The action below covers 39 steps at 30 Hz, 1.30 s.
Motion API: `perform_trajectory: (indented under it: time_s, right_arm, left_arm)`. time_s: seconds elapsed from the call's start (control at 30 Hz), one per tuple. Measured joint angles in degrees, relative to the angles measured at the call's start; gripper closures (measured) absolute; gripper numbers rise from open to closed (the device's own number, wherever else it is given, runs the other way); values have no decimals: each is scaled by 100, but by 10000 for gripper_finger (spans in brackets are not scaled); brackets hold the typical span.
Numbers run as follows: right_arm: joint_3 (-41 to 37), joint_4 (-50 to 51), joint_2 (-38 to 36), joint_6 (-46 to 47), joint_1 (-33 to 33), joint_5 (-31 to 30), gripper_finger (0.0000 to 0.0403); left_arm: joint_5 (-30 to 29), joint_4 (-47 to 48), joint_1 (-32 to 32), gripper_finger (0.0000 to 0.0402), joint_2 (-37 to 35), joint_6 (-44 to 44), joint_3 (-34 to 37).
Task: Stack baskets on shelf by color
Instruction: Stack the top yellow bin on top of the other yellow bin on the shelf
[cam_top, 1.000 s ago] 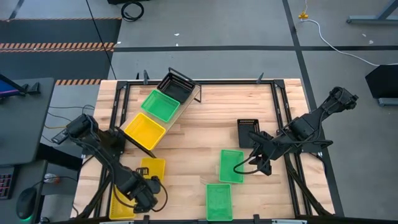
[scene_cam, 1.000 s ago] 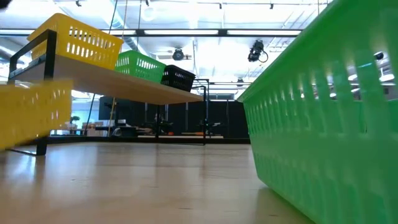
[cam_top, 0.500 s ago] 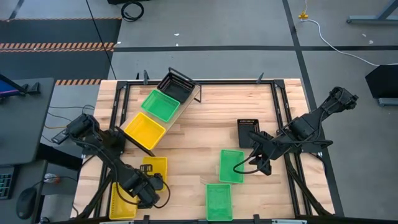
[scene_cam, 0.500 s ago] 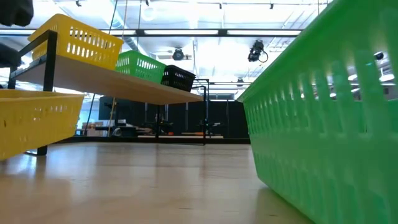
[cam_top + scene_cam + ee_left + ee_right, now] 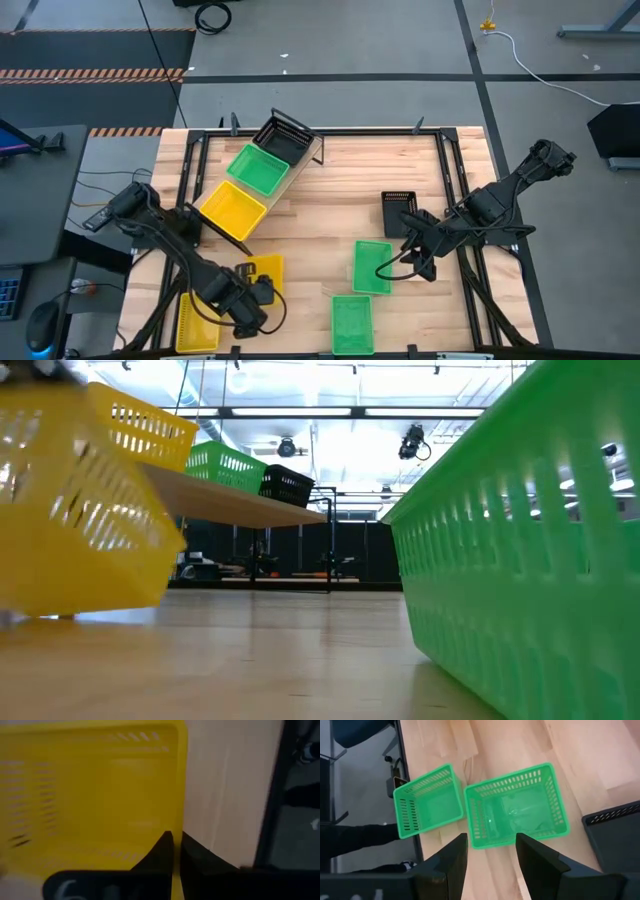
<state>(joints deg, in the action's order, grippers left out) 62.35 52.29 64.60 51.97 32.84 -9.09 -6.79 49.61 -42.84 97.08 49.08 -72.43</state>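
On the slanting wooden shelf [image 5: 300, 160] at the far left stand a yellow [image 5: 232, 210], a green [image 5: 258, 168] and a black basket [image 5: 283, 135]. My left gripper [image 5: 260, 294] is shut on a yellow basket [image 5: 264, 272] near the front left; it shows large and tilted in the low view [image 5: 80, 510]. Another yellow basket [image 5: 196, 328] lies by the near edge. My right gripper [image 5: 418, 262] hangs open above a green basket [image 5: 517, 805], which rests bottom down on the table; a second green basket [image 5: 351, 323] lies nearer. My left gripper pinches the rim of one side wall [image 5: 176, 837] of the yellow basket, one finger [image 5: 161, 851] inside and one outside. The fingers slant down from the table's near left. The basket is tilted and looks raised a little off the table.
A black basket [image 5: 397, 210] sits on the table right of centre, close to my right arm. Black frame bars [image 5: 200, 150] run along the table's edges. Bare wood lies between the shelf and the green baskets.
My left gripper has shut on the yellow basket's wall, then gone up and toward the table's right edge. The basket has shifted right with it, risen and tipped. My right arm has kept still.
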Motion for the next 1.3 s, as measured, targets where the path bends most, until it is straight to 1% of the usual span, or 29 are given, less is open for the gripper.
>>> perform_trajectory:
  time_s: [0.17,0.4,0.5,0.67,0.9,1.07,1.23,1.3]
  right_arm:
    - [0,-4,0,-145,0,-193,229]
    - [0,-3,0,-163,-2,-346,229]
    - [0,-4,0,-163,0,-347,229]
    - [0,-4,0,-163,0,-349,229]
    - [0,-2,0,-161,0,-459,229]
    - [0,-2,0,-161,0,-667,229]
    - [0,-46,0,-161,0,-804,229]
    - [0,-255,0,-168,0,-934,229]
  left_arm:
    - [-421,848,180,389,0,-333,-1066]
    - [-1244,1822,519,389,0,-1091,-2478]
    - [-1477,2190,733,389,0,-1448,-2957]
    - [-1681,3003,1080,389,0,-1950,-3624]
    - [-2025,4001,1286,389,0,-2177,-4357]
    - [-2170,4040,1290,389,0,-2282,-4555]
    - [-2167,4048,1407,389,0,-2245,-4509]
    - [-2149,4039,1476,389,0,-2225,-4489]
